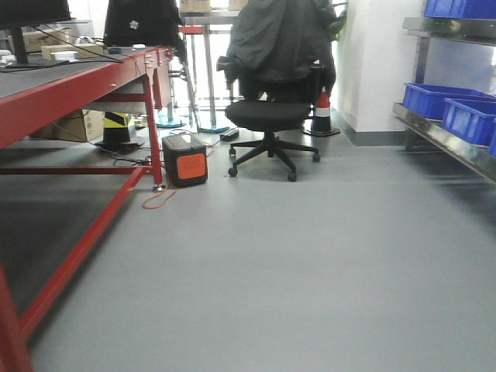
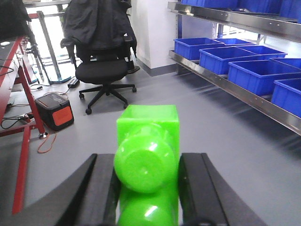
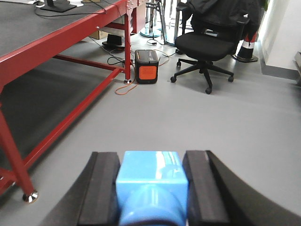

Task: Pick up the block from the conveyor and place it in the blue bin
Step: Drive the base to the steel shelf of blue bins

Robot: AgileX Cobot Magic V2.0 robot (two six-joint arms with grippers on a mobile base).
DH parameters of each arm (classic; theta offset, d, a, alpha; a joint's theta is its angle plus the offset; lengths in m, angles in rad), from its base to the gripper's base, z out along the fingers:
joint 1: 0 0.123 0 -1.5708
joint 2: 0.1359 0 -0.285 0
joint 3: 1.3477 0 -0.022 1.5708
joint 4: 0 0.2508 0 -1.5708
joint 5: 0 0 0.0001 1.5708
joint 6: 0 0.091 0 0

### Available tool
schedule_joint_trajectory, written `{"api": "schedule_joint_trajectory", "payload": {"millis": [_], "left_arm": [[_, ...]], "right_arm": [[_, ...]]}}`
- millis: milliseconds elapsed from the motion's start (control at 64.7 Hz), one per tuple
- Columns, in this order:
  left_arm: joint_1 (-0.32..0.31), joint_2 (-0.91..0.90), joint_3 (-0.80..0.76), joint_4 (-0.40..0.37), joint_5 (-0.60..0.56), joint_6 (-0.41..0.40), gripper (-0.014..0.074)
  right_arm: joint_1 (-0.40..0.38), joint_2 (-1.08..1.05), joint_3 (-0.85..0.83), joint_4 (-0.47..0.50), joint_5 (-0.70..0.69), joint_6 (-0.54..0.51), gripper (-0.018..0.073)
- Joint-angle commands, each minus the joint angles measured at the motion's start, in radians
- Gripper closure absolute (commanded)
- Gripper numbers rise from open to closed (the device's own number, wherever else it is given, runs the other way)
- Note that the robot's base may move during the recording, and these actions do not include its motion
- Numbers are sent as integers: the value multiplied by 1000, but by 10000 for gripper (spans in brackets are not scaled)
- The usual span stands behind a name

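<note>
My left gripper (image 2: 148, 160) is shut on a bright green block (image 2: 149, 123), which sticks out forward between the black fingers (image 2: 104, 181). In the right wrist view my right gripper (image 3: 151, 157) is shut on a light blue block (image 3: 151, 172). Both are held in the air above the grey floor. The conveyor (image 1: 46, 77), a dark grey belt on a red frame, runs along the left; the right wrist view shows the conveyor (image 3: 28, 23) too. Several blue bins (image 2: 256, 73) sit on steel shelves to the right, and the front view catches some of these blue bins (image 1: 438, 99). Neither gripper appears in the front view.
A black office chair (image 1: 267, 116) draped with a jacket stands ahead. A black and orange box (image 1: 184, 160) with an orange cable sits by the red table leg (image 1: 153, 132). A traffic cone (image 1: 322, 112) stands by the white wall. Steel shelving (image 2: 221, 14) lines the right side.
</note>
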Motion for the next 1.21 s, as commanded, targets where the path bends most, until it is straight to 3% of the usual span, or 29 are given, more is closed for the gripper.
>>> {"api": "schedule_joint_trajectory", "payload": {"millis": [0,1191], "left_arm": [[-6,-5,-1,-2,-15,-8,707],[-6,-5,-1,-2,-15,-8,707]], "right_arm": [[0,-1,3,-5,-21,-4,709],[0,-1,3,-5,-21,-4,709]]}}
